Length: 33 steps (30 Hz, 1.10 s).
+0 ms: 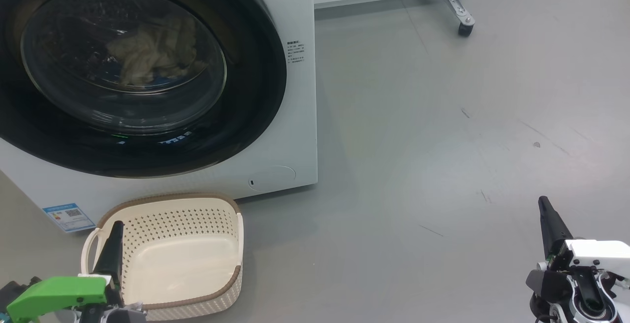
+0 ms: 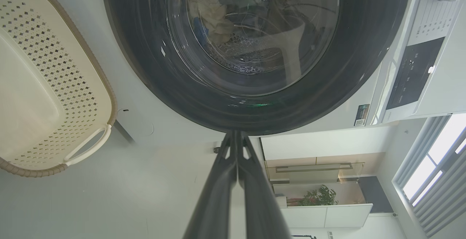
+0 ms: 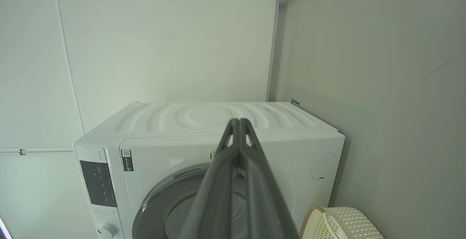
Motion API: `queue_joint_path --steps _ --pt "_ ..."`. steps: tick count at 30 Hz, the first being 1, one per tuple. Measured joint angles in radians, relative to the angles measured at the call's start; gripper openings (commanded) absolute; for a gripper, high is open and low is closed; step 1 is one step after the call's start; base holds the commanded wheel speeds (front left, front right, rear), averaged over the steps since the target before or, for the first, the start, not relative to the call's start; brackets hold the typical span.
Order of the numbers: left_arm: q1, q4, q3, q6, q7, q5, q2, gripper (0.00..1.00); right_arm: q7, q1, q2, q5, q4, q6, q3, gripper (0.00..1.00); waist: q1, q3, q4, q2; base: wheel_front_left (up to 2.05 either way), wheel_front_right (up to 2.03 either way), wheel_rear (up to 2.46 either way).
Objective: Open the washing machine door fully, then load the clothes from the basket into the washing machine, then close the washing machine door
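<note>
The white washing machine [image 1: 275, 131] stands at the upper left with its round black-ringed door [image 1: 246, 101] closed against it. Through the glass, the pale cream clothes [image 1: 147, 54] lie inside the drum. The cream perforated basket [image 1: 197, 214] sits on the floor just in front of the machine, with nothing in it. My left gripper [image 1: 117, 227] is shut and empty at the basket's left handle side. My right gripper [image 1: 543, 202] is shut and empty over bare floor at the lower right. In the left wrist view the shut fingers [image 2: 236, 137] point at the door's [image 2: 364, 49] rim.
A metal frame leg on a caster [image 1: 465, 25] stands at the back right by a white wall panel. Grey floor [image 1: 433, 141] spreads to the right of the machine. The machine's control panel [image 2: 415, 73] and a blue label sticker [image 1: 69, 216] show.
</note>
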Motion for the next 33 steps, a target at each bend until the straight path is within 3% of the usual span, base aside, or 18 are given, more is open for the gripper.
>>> queue_joint_path --steps 33 --pt "0.000 0.000 0.000 0.000 0.000 0.000 0.000 0.00 0.001 0.000 0.001 -0.004 -0.001 0.005 -0.003 0.00 0.0000 0.000 0.000 0.0000 0.00 0.00 0.00"
